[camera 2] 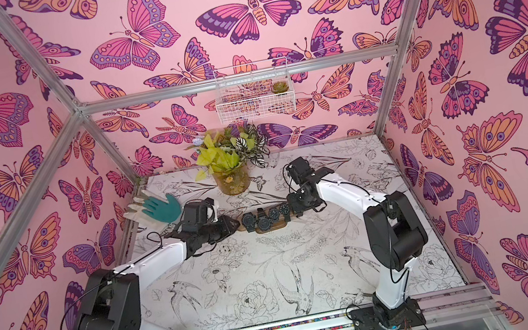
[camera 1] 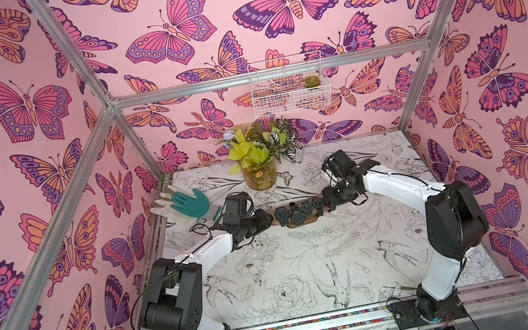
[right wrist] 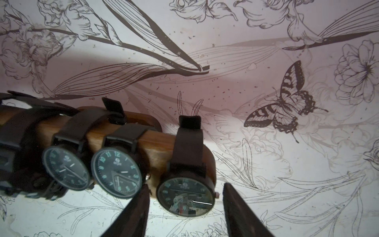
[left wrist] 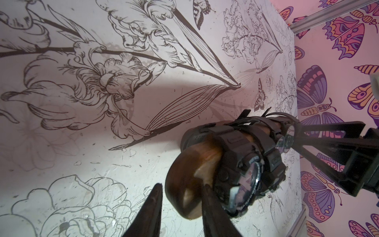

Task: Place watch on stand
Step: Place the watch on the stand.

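Note:
The wooden stand (camera 1: 302,223) (camera 2: 268,228) lies across the middle of the table and carries several black watches. My left gripper (camera 1: 269,219) (left wrist: 181,185) is partly open around its rounded left end (left wrist: 184,174). The watch (right wrist: 185,197) nearest the right end hangs with its strap looped over the bar (right wrist: 155,143); my right gripper hides it in both top views (camera 1: 317,203) (camera 2: 284,209). My right gripper (camera 1: 325,201) (right wrist: 184,185) stands open around that watch's face, with a gap on each side of it.
A teal and white glove (camera 1: 188,203) lies at the back left. A glass jar of leafy plants (camera 1: 259,174) stands at the back middle, behind the stand. A white wire basket (camera 1: 290,93) hangs on the back wall. The flower-printed table (camera 1: 292,271) stretches toward the front.

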